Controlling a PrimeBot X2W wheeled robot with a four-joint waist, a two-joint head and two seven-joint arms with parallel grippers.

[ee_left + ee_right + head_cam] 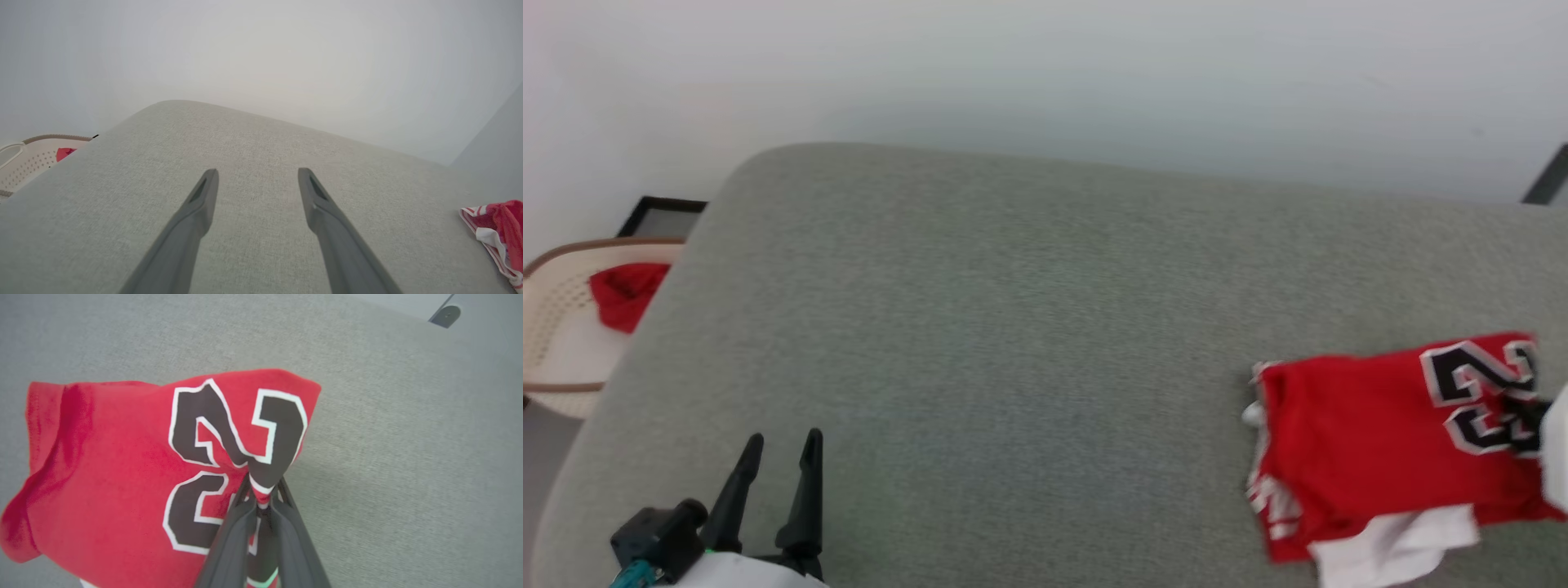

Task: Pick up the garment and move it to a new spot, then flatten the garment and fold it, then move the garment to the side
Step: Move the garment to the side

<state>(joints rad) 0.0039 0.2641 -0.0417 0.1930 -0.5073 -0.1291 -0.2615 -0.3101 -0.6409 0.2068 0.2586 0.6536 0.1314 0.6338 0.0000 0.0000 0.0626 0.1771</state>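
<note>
Only one garment, its edge pinched by the right hand

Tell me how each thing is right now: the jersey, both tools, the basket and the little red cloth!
jersey, folded up on the grey cushion, pinched at the "23" print.
right tool, shut on the jersey.
left tool, open and holding nothing, over the grey cushion.
basket, beside the cushion, with the red cloth in it.
red cloth, crumpled in the basket.
</note>
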